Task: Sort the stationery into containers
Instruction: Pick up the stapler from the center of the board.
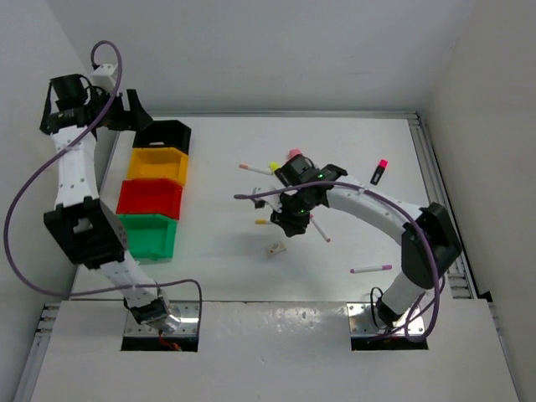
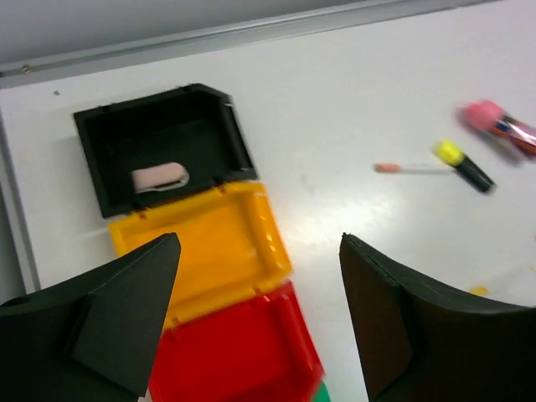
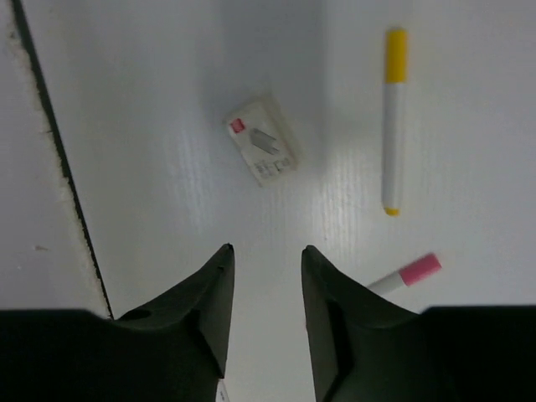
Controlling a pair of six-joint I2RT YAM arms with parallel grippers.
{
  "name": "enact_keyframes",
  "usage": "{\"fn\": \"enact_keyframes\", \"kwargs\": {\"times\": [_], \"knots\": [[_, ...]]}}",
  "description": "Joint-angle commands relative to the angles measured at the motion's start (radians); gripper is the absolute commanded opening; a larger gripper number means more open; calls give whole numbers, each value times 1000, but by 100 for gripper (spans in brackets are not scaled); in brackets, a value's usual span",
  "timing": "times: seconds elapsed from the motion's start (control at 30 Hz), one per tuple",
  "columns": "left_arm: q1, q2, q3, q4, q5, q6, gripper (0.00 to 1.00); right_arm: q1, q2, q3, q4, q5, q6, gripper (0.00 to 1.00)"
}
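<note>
Showing a white tabletop [image 1: 226, 268] enclosed by plain white walls [image 1: 251, 50] at the back and on both sides. A metal rail [image 1: 429, 167] runs along its right edge, and a pale mounting plate [image 1: 276, 322] spans the near edge, where both arm bases are bolted. Purple cables [image 1: 21, 209] loop beside the left arm.

Four bins stand in a touching column at the left of the tabletop: the black bin [image 1: 167, 134] farthest, then the yellow bin [image 1: 159, 164], the red bin [image 1: 149, 198], and the green bin [image 1: 148, 236] nearest.

The left hand [image 1: 138, 115] hovers above the far end of this column, its fingers [image 2: 126, 310] spread wide and released. Its wrist view looks down on a pale pink oblong item [image 2: 159, 177] lying in the black bin.

The right hand [image 1: 291, 222] hangs over mid-tabletop, jaws parted narrowly and gripping nothing, near the small beige eraser [image 3: 263, 151], which lies flat on the bare surface. Near the eraser lie a white pen with yellow ends [image 3: 392, 121] and a pink-tipped pen [image 3: 406, 275]. A dark seam [image 3: 50, 142] crosses the surface in the right wrist view.

Farther back, a pink block [image 1: 294, 154], a yellow-capped marker [image 1: 275, 166] and an orange-tipped pen [image 1: 251, 168] lie near one another. A pink-capped marker [image 1: 379, 172] lies toward the rail. A pink-ended pen [image 1: 371, 269] lies well apart from these, near the right arm's base.
</note>
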Motion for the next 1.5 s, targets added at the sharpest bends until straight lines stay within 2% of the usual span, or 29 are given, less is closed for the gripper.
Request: {"fn": "enact_keyframes", "kwargs": {"times": [0.0, 0.07, 0.13, 0.3, 0.43, 0.63, 0.8, 1.0, 1.07, 1.17, 1.23, 1.37, 1.47], "knots": [[34, -176, -134, -86, 237, 84, 83, 59, 53, 65, -30, -42, -109, 40], [51, -260, -236, -112, 291, 113, 89, 85, 72, 49, 16, -48, -111, 48], [68, -332, -288, -129, 318, 149, 100, 93, 93, 4, 57, -53, -124, 50], [80, -412, -374, -175, 412, 191, 100, 93, 179, -15, 99, -62, -175, 48], [80, -469, -420, -140, 478, 206, 100, 81, 211, -49, 161, -76, -189, 48], [77, -503, -507, -84, 483, 200, 100, 87, 253, -75, 214, -103, -198, 48], [77, -535, -546, -54, 467, 202, 99, 97, 244, -164, 312, -44, -232, 47], [79, -572, -570, -84, 466, 258, 98, 99, 237, -227, 399, -28, -243, 45], [79, -569, -564, -96, 460, 268, 98, 100, 237, -231, 413, -25, -243, 41], [79, -570, -566, -103, 460, 277, 98, 100, 218, -250, 459, -27, -224, 28], [79, -575, -575, -101, 461, 274, 97, 100, 210, -238, 459, -28, -209, 16], [79, -625, -607, -104, 483, 292, 96, 88, 164, -182, 389, -43, -145, 7], [79, -679, -653, -193, 561, 427, 96, 35, 75, -53, 279, -144, -40, 3]]}}
